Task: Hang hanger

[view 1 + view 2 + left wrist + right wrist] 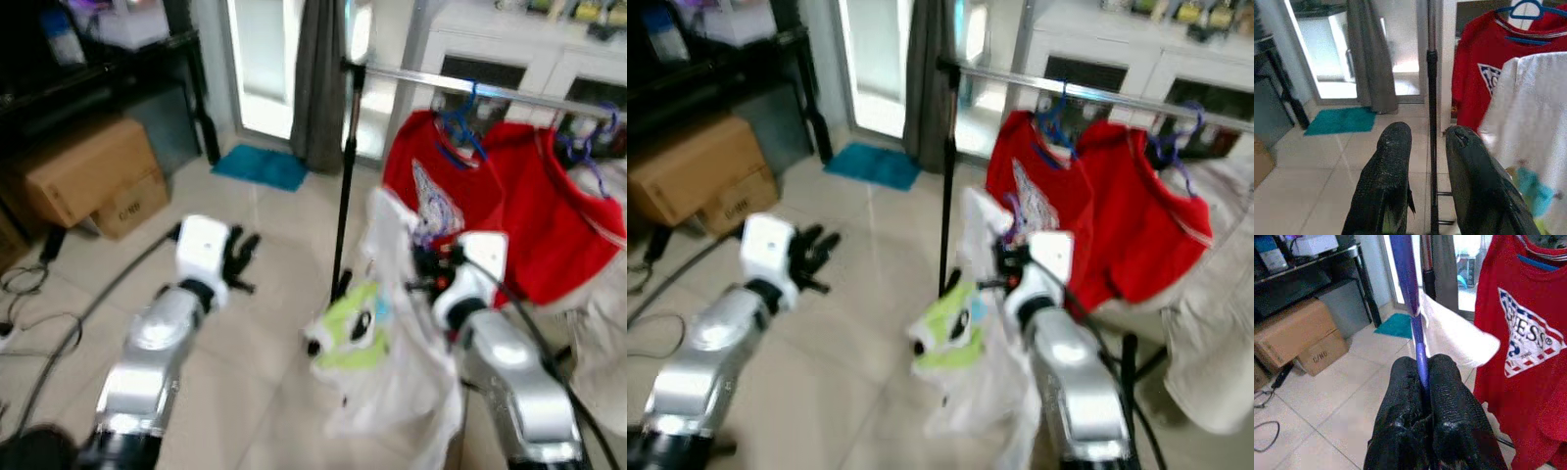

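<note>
My right gripper point(1422, 369) is shut on a purple hanger point(1406, 279) that carries a white shirt point(397, 362) with a green print. It holds the shirt in front of the metal clothes rail point(460, 86), below the bar. Two red shirts point(549, 211) hang on blue hangers point(458, 125) on that rail. My left gripper point(1427, 137) is out to the left over the floor, its fingers point(1388, 161) slightly apart with nothing between them. The rail's black upright pole point(344, 176) stands between my two arms.
Cardboard boxes point(88, 176) and a dark shelf point(108, 69) stand at the left. Cables point(39, 323) lie on the tiled floor. A teal mat point(260, 164) lies by the glass door, next to a grey curtain point(318, 78). White cabinets point(529, 49) stand behind the rail.
</note>
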